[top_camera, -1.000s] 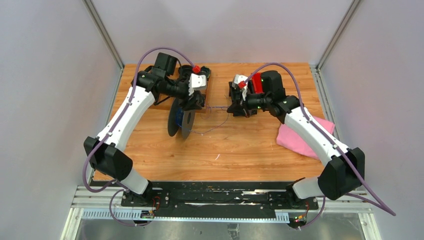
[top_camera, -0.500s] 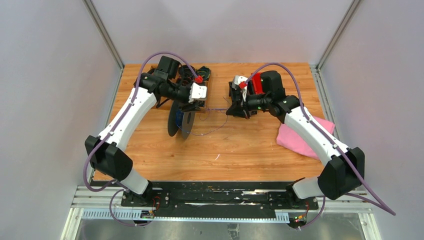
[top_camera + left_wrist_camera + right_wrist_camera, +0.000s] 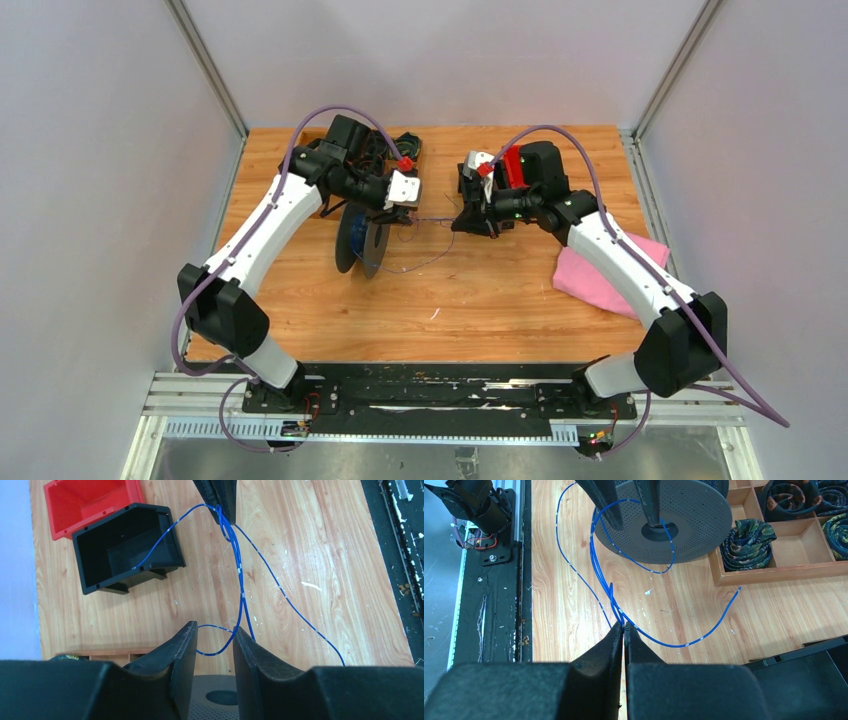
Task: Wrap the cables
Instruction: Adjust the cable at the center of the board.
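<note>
Your right gripper (image 3: 624, 626) pinches the cables (image 3: 239, 571) tight; your left gripper (image 3: 215, 632) gapes half-open around a loop. Close off-centre and that loop could slip out of the left fingers.

Left hand (image 3: 215, 629) ajar (right hand (image 3: 624, 626) tight)

Bright even light, soft shadows, sharp focus.

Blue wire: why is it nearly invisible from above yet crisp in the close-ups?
Top external view: the wire is a faint hairline against the table, too fine from afar. Left wrist view: crisp bright blue, with the left hand dark in the foreground. Right wrist view: equally crisp on the pale table.
</note>
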Robot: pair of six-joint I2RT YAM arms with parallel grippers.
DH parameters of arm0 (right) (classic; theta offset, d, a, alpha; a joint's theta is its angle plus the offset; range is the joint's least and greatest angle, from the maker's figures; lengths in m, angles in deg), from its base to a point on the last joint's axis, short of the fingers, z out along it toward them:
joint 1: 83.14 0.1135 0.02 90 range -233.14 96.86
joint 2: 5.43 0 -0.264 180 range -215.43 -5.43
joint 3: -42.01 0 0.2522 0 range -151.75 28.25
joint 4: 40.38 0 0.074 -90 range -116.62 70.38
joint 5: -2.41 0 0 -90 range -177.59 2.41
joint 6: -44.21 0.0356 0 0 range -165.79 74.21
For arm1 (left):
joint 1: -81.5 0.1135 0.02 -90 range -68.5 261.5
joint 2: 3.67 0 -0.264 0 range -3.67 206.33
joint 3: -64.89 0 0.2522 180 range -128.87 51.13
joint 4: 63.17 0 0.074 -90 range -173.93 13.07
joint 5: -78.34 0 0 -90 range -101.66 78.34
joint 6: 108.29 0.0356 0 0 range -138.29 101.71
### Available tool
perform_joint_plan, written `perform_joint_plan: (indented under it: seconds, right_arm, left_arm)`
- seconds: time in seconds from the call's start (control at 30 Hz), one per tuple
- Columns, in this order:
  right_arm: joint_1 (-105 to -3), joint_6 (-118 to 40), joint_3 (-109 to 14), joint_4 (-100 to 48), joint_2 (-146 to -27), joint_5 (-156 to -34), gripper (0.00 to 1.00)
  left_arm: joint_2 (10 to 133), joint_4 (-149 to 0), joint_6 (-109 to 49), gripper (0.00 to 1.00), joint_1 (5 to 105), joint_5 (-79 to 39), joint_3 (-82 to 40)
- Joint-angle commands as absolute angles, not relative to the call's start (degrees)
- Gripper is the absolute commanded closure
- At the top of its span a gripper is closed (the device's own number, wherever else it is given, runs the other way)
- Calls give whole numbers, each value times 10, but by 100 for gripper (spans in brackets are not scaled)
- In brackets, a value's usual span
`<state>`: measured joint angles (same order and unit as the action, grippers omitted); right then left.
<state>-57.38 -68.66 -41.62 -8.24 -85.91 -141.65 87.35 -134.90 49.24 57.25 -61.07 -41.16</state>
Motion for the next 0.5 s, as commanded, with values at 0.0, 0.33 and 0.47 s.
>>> perform_joint_plan:
  seconds: [0.0,0.33,0.47]
  right_arm:
    - [-579,-680,-430,-75,-864,-1433,99]
    - [-584,-637,-426,-78,-859,-1338,99]
    - [-588,-608,-424,-77,-857,-1280,99]
  left_arm:
    - [881,-1354,495,67,568,-639,-418]
    - [861,-1353,471,100,569,-573,-436]
    - [850,-1345,447,100,586,-545,-447]
